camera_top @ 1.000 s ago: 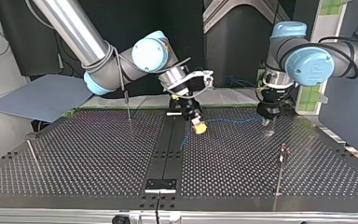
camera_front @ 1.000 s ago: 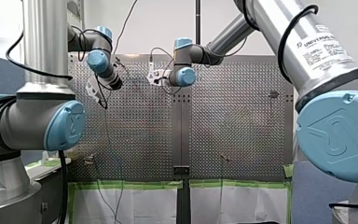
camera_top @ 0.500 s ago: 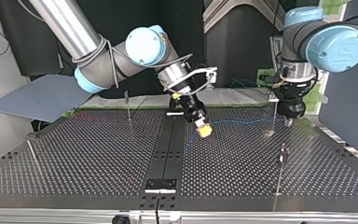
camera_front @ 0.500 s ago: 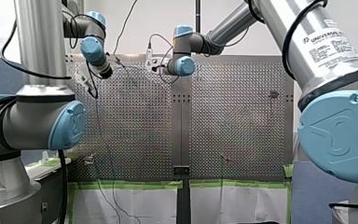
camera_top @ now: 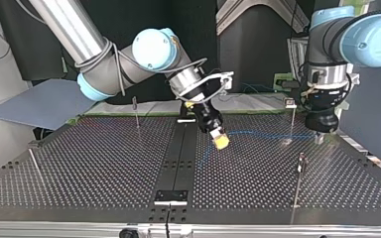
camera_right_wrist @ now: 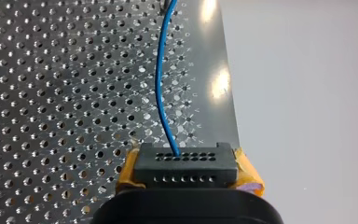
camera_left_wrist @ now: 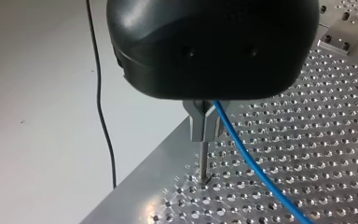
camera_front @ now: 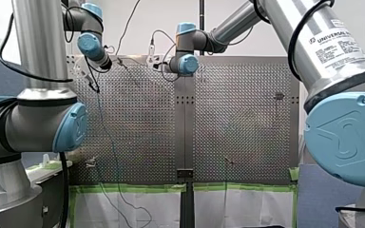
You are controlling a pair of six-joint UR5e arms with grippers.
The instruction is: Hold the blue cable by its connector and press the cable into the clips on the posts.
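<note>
Nearest in the front view, at 3 o'clock, my right arm's silver tube bears a white label [camera_front: 335, 45] reading "UNIVERSAL ROBOTS"; the finer lines under it cannot be read. At 6 o'clock, green tape [camera_front: 133, 187] edges the perforated table [camera_front: 237, 118].

Farther out, the right wrist view shows my right gripper [camera_right_wrist: 186, 170] pinching a black connector [camera_right_wrist: 185, 161] between yellow pads [camera_right_wrist: 128, 170]. The blue cable [camera_right_wrist: 161, 79] leaves the connector's face and runs ahead over the table.

In the top view the cable stretches from near the centre toward 3 o'clock. It crosses a clip-topped post [camera_top: 292, 119] below its clip [camera_top: 290, 102]; whether it touches the post I cannot tell. It reaches my left gripper [camera_left_wrist: 204, 135], whose metal fingers [camera_left_wrist: 196, 123] are pressed together on it above a thin pin [camera_left_wrist: 203, 161] that meets the table near its edge. In the front view the cable's slack hangs from this gripper down toward 7 o'clock.

Farthest from the arms, a second post [camera_top: 300, 168] stands at the top view's 4 o'clock, well apart from a slanted rod [camera_top: 33, 163] at 8 o'clock.
</note>
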